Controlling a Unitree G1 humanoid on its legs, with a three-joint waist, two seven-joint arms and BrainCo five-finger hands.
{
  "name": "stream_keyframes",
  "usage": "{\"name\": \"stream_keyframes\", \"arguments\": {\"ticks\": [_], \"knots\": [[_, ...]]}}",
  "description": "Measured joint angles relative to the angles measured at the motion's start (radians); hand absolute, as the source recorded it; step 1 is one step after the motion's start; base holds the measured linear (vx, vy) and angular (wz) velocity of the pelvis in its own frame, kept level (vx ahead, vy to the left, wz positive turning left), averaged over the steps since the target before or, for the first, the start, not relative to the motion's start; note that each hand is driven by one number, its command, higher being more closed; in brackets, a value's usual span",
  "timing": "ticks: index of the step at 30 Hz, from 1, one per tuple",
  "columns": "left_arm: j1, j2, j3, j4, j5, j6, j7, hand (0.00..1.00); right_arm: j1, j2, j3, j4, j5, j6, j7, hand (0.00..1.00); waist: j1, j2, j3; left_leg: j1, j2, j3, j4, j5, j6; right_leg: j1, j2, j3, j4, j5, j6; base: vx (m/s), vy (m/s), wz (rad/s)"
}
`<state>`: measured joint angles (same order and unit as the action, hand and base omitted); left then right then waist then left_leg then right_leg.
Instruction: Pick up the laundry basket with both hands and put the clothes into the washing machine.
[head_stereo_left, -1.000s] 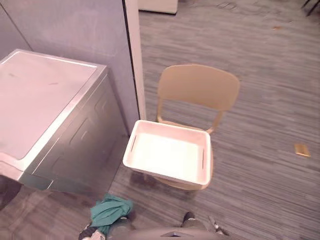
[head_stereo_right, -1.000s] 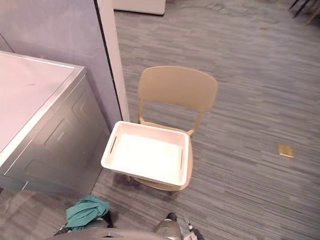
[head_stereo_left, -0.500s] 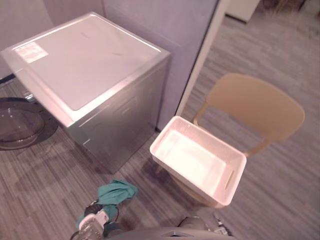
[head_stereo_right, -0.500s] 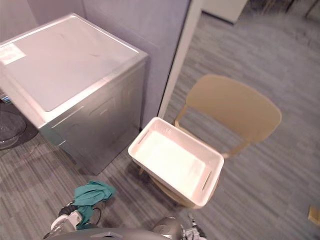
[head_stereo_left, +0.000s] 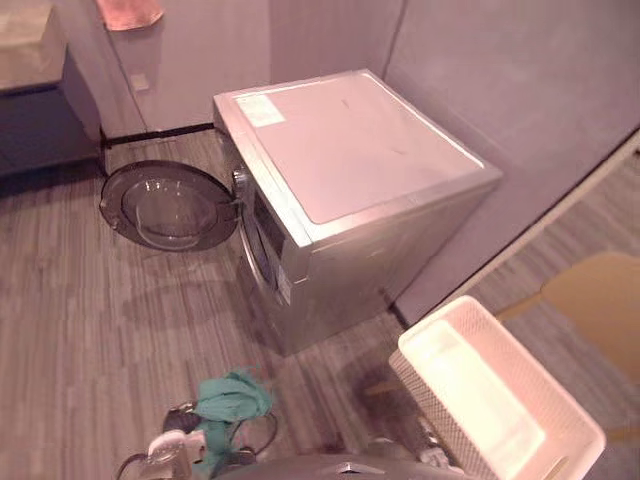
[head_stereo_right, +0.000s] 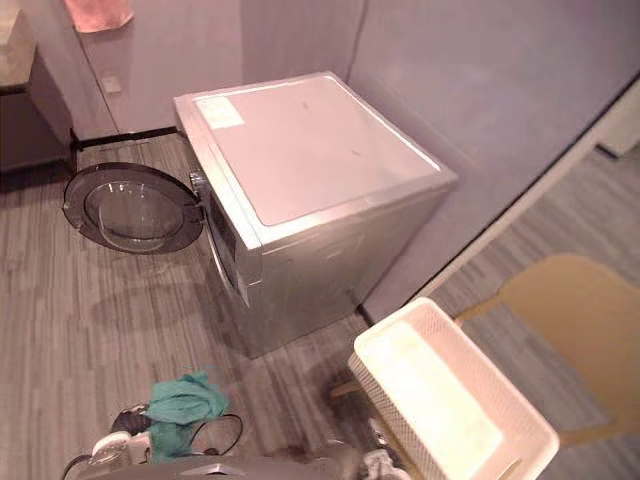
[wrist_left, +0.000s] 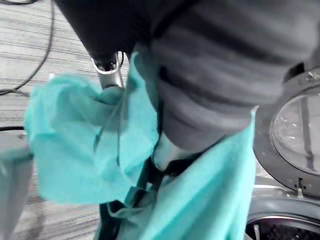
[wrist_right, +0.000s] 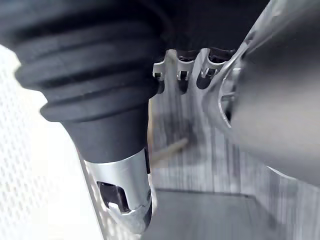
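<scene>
I see a teal cloth (head_stereo_left: 232, 398), a white basket (head_stereo_left: 432, 398) with mesh-patterned walls, a silver-grey washer (head_stereo_left: 350, 190), a tan chair (head_stereo_left: 600, 300) and a grey striped floor (head_stereo_left: 90, 320).

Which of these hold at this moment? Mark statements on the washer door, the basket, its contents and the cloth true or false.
1. The washing machine has its door shut. False: the round door stands open, swung out beside the machine's front.
2. The white laundry basket sits on the beige chair. True.
3. The laundry basket is piled with clothes. False: its inside looks empty.
4. The left hand holds the teal cloth. True: the cloth is bunched around the hand, clear of the basket and the machine.
</scene>
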<state>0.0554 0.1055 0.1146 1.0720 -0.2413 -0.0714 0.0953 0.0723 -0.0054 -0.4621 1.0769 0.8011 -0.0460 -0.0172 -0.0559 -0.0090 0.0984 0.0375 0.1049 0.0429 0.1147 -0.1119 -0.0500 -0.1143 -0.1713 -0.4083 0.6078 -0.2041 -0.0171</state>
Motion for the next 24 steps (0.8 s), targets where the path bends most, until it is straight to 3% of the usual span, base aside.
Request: {"name": "stream_keyframes", "arguments": {"ticks": [1,2,3,4,5,8,10,11,12,14,16,18,19,21,22,24], "knots": [[0.003,-0.016,0.0,0.017,0.009,0.006,-0.001,1.0,0.003,-0.004,0.019,0.002,0.001,0.004,0.008,0.0,-0.008,-0.001,0.001,0.009,-0.007,-0.015,-0.005,0.0,0.0,-0.004,0.06,0.014,-0.076,-0.021,0.011,0.04,-0.05,0.63],[0.006,-0.028,0.002,0.021,0.011,0.008,-0.001,1.0,0.009,-0.002,0.023,0.001,0.002,0.003,0.013,0.0,-0.01,-0.005,0.001,0.009,-0.015,-0.019,-0.011,0.0,-0.002,-0.006,0.089,0.032,-0.15,-0.017,0.016,0.0,-0.084,0.6],[-0.005,-0.029,0.026,0.018,0.029,0.009,-0.014,1.0,0.019,0.01,0.025,0.003,0.005,0.003,0.02,0.0,-0.012,-0.045,0.003,0.008,-0.062,-0.038,-0.02,-0.01,0.003,0.001,0.107,0.095,-0.31,0.071,-0.008,0.01,-0.095,0.52],[-0.016,-0.041,0.037,0.025,0.029,0.01,-0.011,1.0,0.019,0.005,0.013,0.004,0.007,0.004,0.019,0.0,-0.012,-0.032,0.005,0.013,-0.053,-0.044,-0.031,-0.01,0.004,0.006,0.111,0.09,-0.312,0.081,0.016,0.08,-0.087,0.73],[-0.02,-0.066,0.043,0.021,0.03,0.01,-0.011,1.0,0.026,0.0,0.004,-0.002,0.009,-0.002,0.019,0.0,-0.017,0.007,-0.004,0.0,-0.019,-0.033,-0.058,0.002,-0.014,0.009,0.142,0.138,-0.334,0.1,0.034,0.14,-0.02,0.62],[-0.037,-0.109,0.07,0.015,0.032,0.011,-0.012,1.0,0.032,0.0,-0.018,0.0,0.019,-0.005,0.014,0.0,-0.029,0.021,-0.002,0.004,0.006,-0.005,-0.079,0.036,-0.052,0.057,0.165,0.153,-0.421,0.11,0.018,0.15,-0.005,0.55],[-0.032,-0.127,0.08,-0.01,0.04,0.011,-0.013,1.0,0.03,0.004,-0.009,-0.001,0.019,-0.005,0.013,0.0,-0.014,0.014,0.006,0.025,0.035,0.042,-0.029,0.018,-0.077,0.114,0.178,0.149,-0.447,0.109,0.017,0.06,-0.015,0.15],[-0.034,-0.138,0.085,-0.041,0.041,0.011,-0.013,1.0,0.029,0.006,0.023,-0.005,0.018,-0.006,0.013,0.0,-0.007,0.003,0.011,-0.017,0.047,0.073,0.136,-0.041,-0.093,0.14,0.178,0.148,-0.455,0.084,0.018,-0.01,0.018,0.24],[-0.042,-0.16,0.101,-0.075,0.042,0.01,-0.013,1.0,0.029,0.002,0.061,-0.016,0.018,-0.011,0.013,0.0,-0.008,0.002,0.023,-0.131,0.074,0.079,0.398,-0.081,-0.131,0.157,0.175,0.134,-0.438,0.06,0.02,-0.03,0.039,0.31],[-0.043,-0.182,0.122,-0.119,0.041,0.007,-0.016,1.0,0.032,-0.009,0.098,-0.048,0.018,-0.016,0.013,0.0,-0.001,0.01,0.032,-0.267,0.127,0.09,0.707,-0.045,-0.174,0.177,0.172,0.127,-0.399,0.032,0.017,0.01,0.153,0.03],[-0.033,-0.173,0.148,-0.113,0.038,0.002,-0.013,1.0,0.029,-0.013,0.082,-0.036,0.017,-0.016,0.014,0.0,0.0,0.017,0.029,-0.293,0.172,0.151,0.777,-0.038,-0.151,0.192,0.142,0.153,-0.368,0.016,0.015,0.09,0.265,-0.44],[-0.034,-0.137,0.155,-0.079,0.025,-0.001,-0.01,1.0,0.001,-0.005,0.026,-0.024,0.018,-0.012,0.014,0.0,-0.003,0.01,0.026,-0.283,0.265,0.241,0.66,-0.091,-0.062,0.182,0.087,0.21,-0.366,0.019,0.057,0.13,0.304,-0.57],[-0.035,-0.13,0.16,-0.072,0.021,-0.001,-0.008,1.0,0.0,-0.007,0.016,-0.014,0.018,-0.011,0.014,0.0,-0.005,0.008,0.027,-0.279,0.28,0.236,0.604,-0.087,-0.044,0.174,0.068,0.225,-0.358,0.013,0.069,0.16,0.358,-0.43],[-0.029,-0.103,0.165,-0.056,-0.003,-0.01,0.005,1.0,-0.003,-0.027,0.008,0.04,0.016,-0.003,0.011,0.0,-0.007,-0.002,0.024,-0.28,0.311,0.114,0.378,-0.046,0.0,0.095,-0.027,0.295,-0.247,-0.043,0.151,0.22,0.577,-0.32],[-0.029,-0.097,0.166,-0.048,-0.012,-0.012,0.007,1.0,-0.003,-0.033,0.007,0.05,0.016,0.0,0.008,0.0,-0.01,-0.003,0.023,-0.282,0.309,0.07,0.336,-0.031,0.004,0.078,-0.053,0.308,-0.218,-0.061,0.175,0.2,0.562,-0.17],[-0.029,-0.09,0.164,-0.019,-0.031,-0.017,0.013,1.0,0.005,-0.06,0.006,0.086,0.016,0.003,0.0,0.0,-0.028,0.008,0.017,-0.267,0.291,-0.038,0.238,0.021,0.008,0.067,-0.137,0.334,-0.163,-0.113,0.267,0.23,0.633,-0.02]]}}
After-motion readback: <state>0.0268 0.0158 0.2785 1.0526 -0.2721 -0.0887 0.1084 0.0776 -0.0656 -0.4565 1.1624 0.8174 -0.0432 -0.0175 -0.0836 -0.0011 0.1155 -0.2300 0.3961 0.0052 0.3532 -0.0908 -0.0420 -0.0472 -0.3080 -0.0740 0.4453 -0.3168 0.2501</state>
